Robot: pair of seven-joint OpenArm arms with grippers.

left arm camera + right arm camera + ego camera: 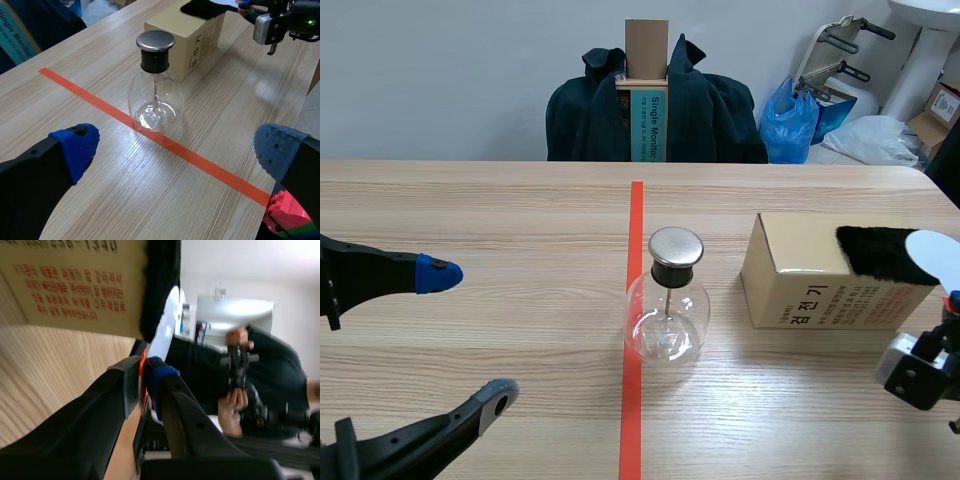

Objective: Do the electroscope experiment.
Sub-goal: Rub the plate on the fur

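One electroscope before open left pincer; right pincer clamps paddle.

A glass flask stands on the tape line; a white disc touches black fur atop the cardboard box.

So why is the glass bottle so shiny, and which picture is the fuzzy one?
Left wrist view: bright glints low in the glass flask and a pale sheen on the table. Scene view: sharp, with only soft shadows. Right wrist view: the fuzzy one; the white paddle in the right gripper and the room behind are blurred.
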